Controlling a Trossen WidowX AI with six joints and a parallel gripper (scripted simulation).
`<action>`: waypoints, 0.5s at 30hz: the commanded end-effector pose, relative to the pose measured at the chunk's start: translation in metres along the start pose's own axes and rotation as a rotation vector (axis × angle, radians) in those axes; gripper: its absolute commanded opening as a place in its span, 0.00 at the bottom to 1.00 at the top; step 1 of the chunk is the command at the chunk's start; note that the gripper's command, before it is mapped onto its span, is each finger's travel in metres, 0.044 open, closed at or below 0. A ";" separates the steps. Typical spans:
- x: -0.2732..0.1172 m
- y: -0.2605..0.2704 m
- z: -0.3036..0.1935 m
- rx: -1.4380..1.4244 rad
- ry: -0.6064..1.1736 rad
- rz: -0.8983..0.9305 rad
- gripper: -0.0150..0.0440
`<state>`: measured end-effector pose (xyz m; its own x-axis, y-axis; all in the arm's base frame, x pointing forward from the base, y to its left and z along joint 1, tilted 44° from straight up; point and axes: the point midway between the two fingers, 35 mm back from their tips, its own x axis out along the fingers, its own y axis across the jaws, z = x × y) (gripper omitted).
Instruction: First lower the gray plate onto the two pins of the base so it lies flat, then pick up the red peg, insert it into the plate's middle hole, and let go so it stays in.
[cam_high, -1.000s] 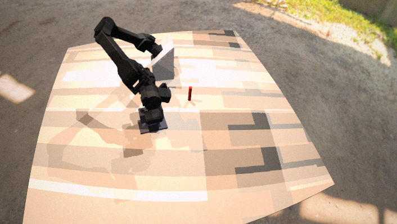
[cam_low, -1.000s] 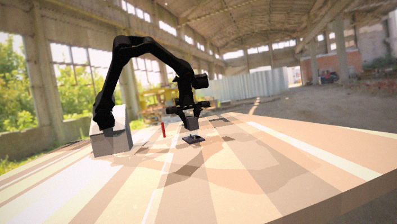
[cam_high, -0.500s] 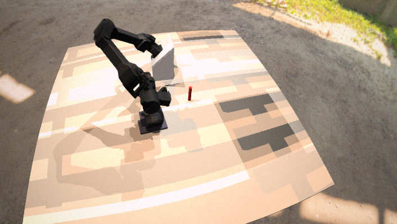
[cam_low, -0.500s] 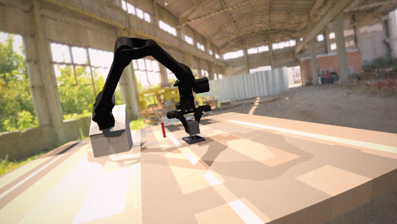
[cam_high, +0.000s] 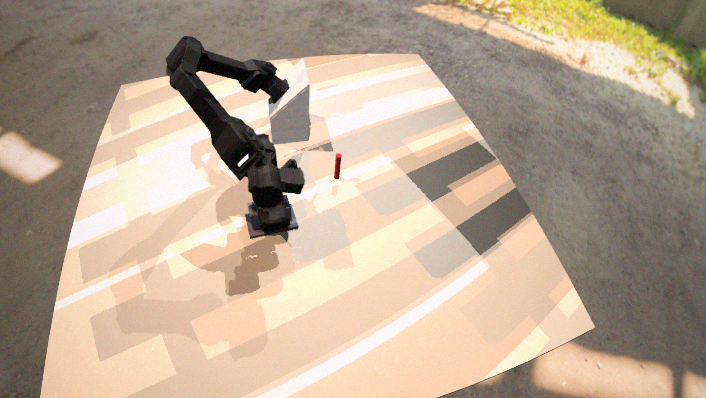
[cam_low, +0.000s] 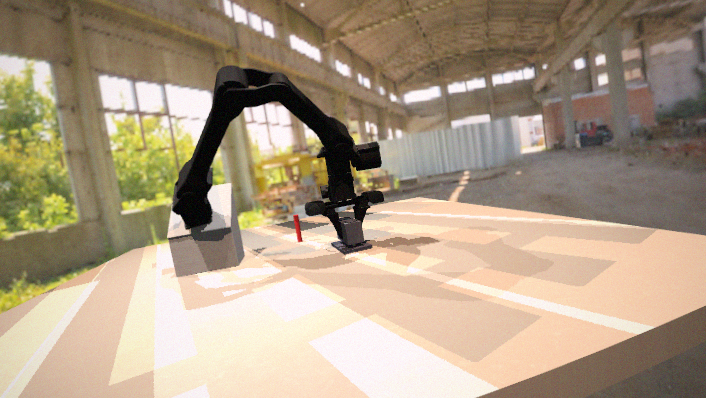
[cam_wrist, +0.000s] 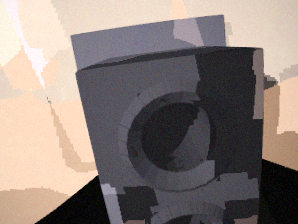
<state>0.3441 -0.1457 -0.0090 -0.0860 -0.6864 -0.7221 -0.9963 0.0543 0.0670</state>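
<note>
The gray plate (cam_low: 353, 233) (cam_wrist: 107, 115) is a thick block between the fingers of my gripper (cam_high: 272, 209) (cam_low: 351, 227), which is shut on it. The plate is right over the dark base (cam_high: 256, 232) (cam_low: 345, 249) (cam_wrist: 125, 44), very low; whether it lies fully flat on it I cannot tell. In the wrist view one round hole faces the camera, a second shows partly at the bottom edge, and the base sticks out past the plate's top edge. The pins are hidden. The red peg (cam_high: 338, 166) (cam_low: 298, 228) stands upright on the table, apart from the gripper.
A large gray box (cam_high: 291, 117) (cam_low: 210, 250) stands beneath the arm's shoulder end, at the back in the top view. The table (cam_high: 350, 320) (cam_low: 280, 345) has a patchwork of light and dark patterns, with the arm's shadows across it.
</note>
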 end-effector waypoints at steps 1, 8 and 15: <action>0.000 0.000 -0.001 0.003 0.000 0.000 0.25; 0.000 0.000 -0.001 0.003 0.000 0.000 0.52; 0.000 0.000 -0.001 0.003 0.000 0.000 0.83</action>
<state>0.3442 -0.1458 -0.0086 -0.0857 -0.6864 -0.7221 -0.9963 0.0546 0.0664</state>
